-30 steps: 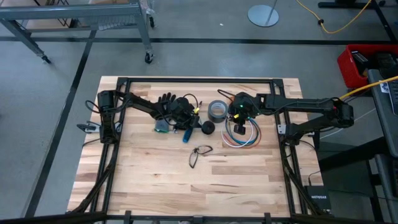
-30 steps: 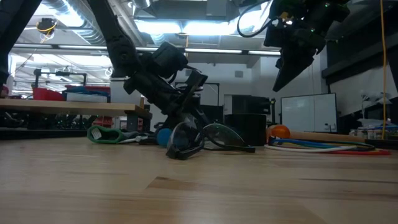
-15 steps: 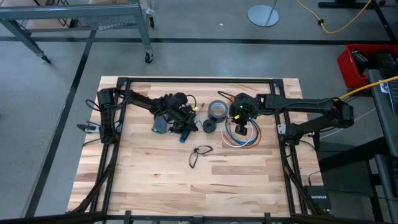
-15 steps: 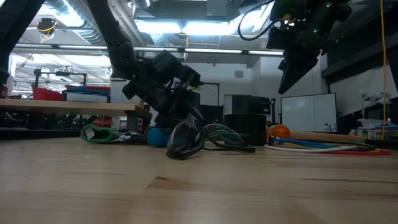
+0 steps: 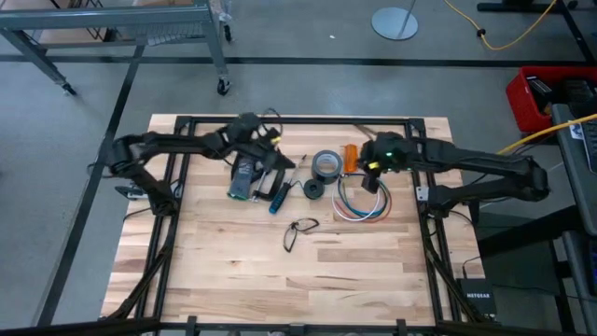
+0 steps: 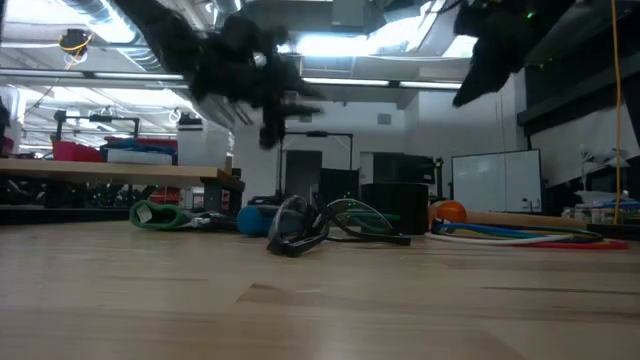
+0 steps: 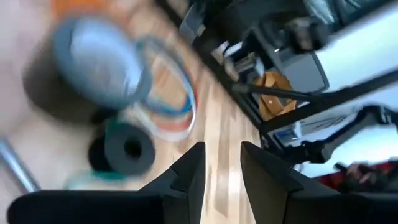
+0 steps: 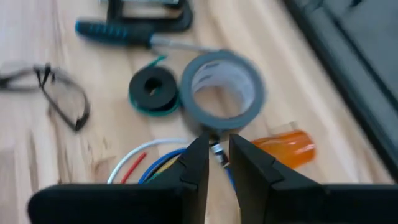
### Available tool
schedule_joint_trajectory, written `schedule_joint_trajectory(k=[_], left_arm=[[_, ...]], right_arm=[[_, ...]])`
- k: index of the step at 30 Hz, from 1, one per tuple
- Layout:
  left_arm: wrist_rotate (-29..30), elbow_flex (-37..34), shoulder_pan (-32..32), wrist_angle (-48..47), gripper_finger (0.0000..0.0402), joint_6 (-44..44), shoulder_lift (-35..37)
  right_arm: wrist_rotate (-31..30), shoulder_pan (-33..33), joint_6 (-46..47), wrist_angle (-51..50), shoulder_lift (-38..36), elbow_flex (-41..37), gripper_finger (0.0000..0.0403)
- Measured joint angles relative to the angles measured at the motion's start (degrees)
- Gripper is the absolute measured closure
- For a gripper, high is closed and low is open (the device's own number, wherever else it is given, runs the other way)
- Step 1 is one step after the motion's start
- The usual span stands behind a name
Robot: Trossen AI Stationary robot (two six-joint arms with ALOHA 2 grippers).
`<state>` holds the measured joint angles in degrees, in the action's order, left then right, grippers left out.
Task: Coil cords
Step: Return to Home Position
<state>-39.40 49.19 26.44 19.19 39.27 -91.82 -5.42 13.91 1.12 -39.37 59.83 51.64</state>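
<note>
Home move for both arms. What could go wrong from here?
1. The right gripper hangs over the cords, next to the tape roll. A low sweep could snag a wire and drag the ring open.
2. The left gripper is above the screwdriver and black spool. Dipping might knock them, and the spool could roll. Both grippers look well clear in the low view, so the risk is modest.

Wooden table (image 5: 280, 280): surface carries loose items. Grey tape roll (image 8: 230, 74) lies flat toward the back centre. Orange cylinder (image 8: 286, 149) lies on its side just beside the roll. Blue-handled screwdriver (image 8: 112, 30) lies flat on the roll's other side, with a black clamp (image 8: 146, 14) next to it. Safety glasses (image 6: 300, 228) rest alone near mid-table. Green object (image 6: 160, 214) near the screwdriver, kind not determinable.
</note>
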Motion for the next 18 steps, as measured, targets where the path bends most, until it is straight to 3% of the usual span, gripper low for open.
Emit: schedule_joint_trajectory(k=[5, 9, 15, 18], left_arm=[[0.5, 0.0, 1.1, -4.8, 0.0309, -13.1, 12.3], [2.2, 0.0, 1.9, -14.1, 0.0309, -20.5, 23.7], [17.3, 0.0, 0.5, -34.6, 0.0309, -29.2, 39.8], [22.8, -0.9, -1.3, -39.5, 0.0309, -31.2, 46.2]], right_arm=[[-1.6, 0.0, 3.4, -0.9, -8.4, 0.0, 0.0336], [-2.1, 0.0, 3.6, -1.2, -15.6, 0.0, 0.0336], [-4.5, 0.0, 3.8, -1.3, -26.0, 0.0, 0.0336], [-5.7, 0.0, 4.5, -1.9, -30.7, 0.0, 0.0336]])
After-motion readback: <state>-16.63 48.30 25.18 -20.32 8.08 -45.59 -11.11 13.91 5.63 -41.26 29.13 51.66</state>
